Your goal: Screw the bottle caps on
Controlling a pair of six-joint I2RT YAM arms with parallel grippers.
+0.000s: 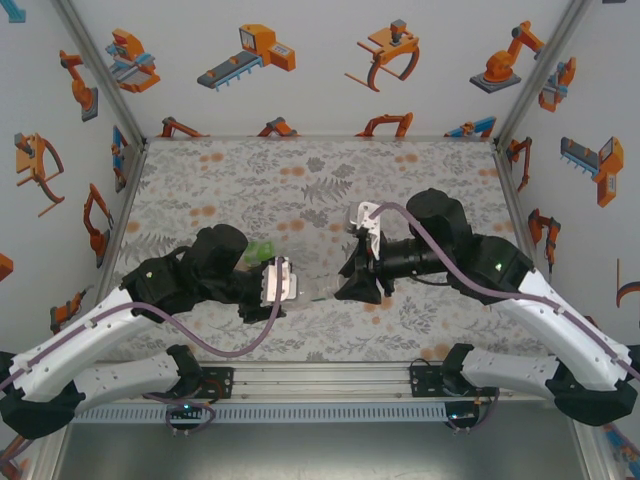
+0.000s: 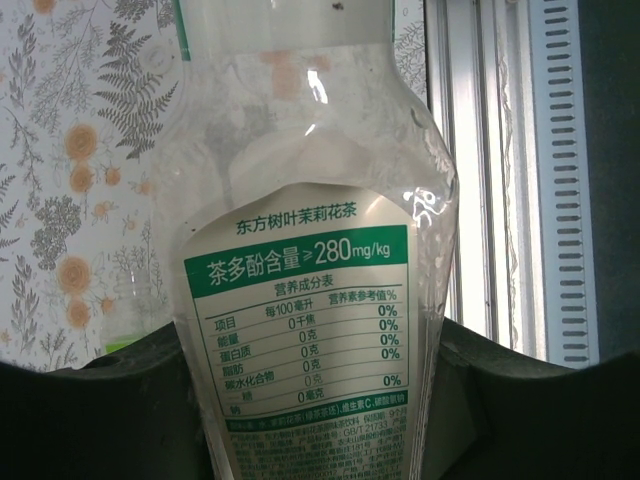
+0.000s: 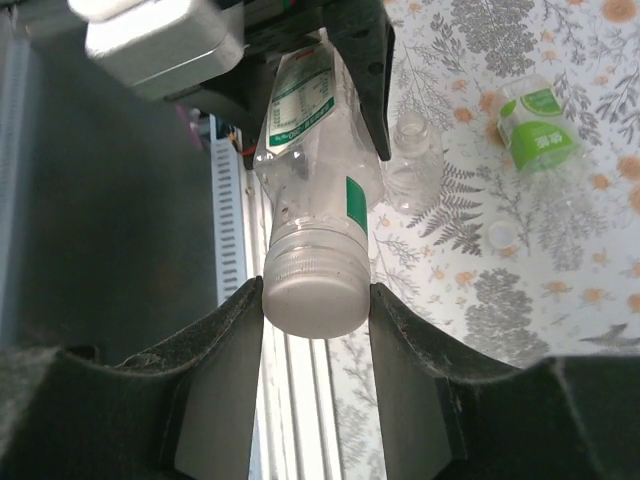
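1. Left gripper (image 2: 315,400): fingers (image 2: 110,420) clamped on the body of the labelled bottle (image 2: 310,200), one on each side, over the lower part of its green and white label. The shoulder and neck run out past the fingertips.
2. Top view: the same bottle (image 1: 315,290) hangs tilted above the patterned table (image 1: 420,180), spanning the gap between the two grippers.
3. Right gripper (image 3: 315,300): fingers (image 3: 215,400) closed on the pale screw cap (image 3: 312,285). The cap fills the space between the tips, and both pads touch its ribbed wall.
4. The cap sits on the bottle's neck. I cannot tell how far down the thread it is.
5. Right wrist view: the bottle extends straight out from the right fingertips, with its far end held in the left gripper's dark fingers.
6. Off to one side of the right fingers, on the table:
   - an uncapped clear bottle (image 3: 410,160), just beside the held bottle
   - a loose white cap (image 3: 500,235), near it
   - a green-labelled bottle (image 3: 540,125), farther out
7. I cannot tell whether the uncapped clear bottle stands or lies.
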